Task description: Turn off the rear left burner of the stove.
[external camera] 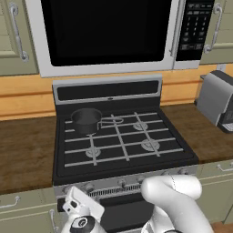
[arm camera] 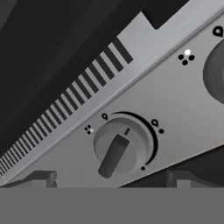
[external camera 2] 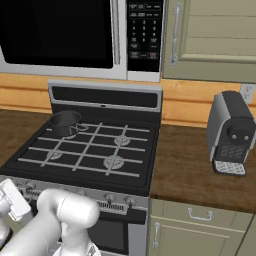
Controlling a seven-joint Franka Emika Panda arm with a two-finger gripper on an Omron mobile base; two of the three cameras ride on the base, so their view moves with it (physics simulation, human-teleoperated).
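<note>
The hand view sits close on the silver knob strip (arm camera: 175, 109) of the stove (external camera: 123, 141): one round knob (arm camera: 120, 146) with a dark bar grip tilted off upright, small dot marks beside it, a slotted vent above, and the edge of a second knob (arm camera: 216, 72) at the frame's right. The gripper (arm camera: 111, 179) shows as two dark finger tips (arm camera: 43, 178) low in that view, set well apart with the knob between and beyond them; whether they touch it I cannot tell.

The base views give the whole range instead. The rear left burner (external camera: 86, 123) lies under grey grate bars and is covered by a dark grey saucepan (external camera: 86, 119) with a wire-like handle pointing right. Three other round grey burner heads sit bare.

A silver-framed microwave (external camera: 109, 34) hangs above. The counter (external camera: 25, 145) is brown wood. On the right stands a grey coffee machine (external camera 2: 231, 132), boxy with a rounded top. Pale green cabinets (external camera 2: 210, 37) flank the scene.
</note>
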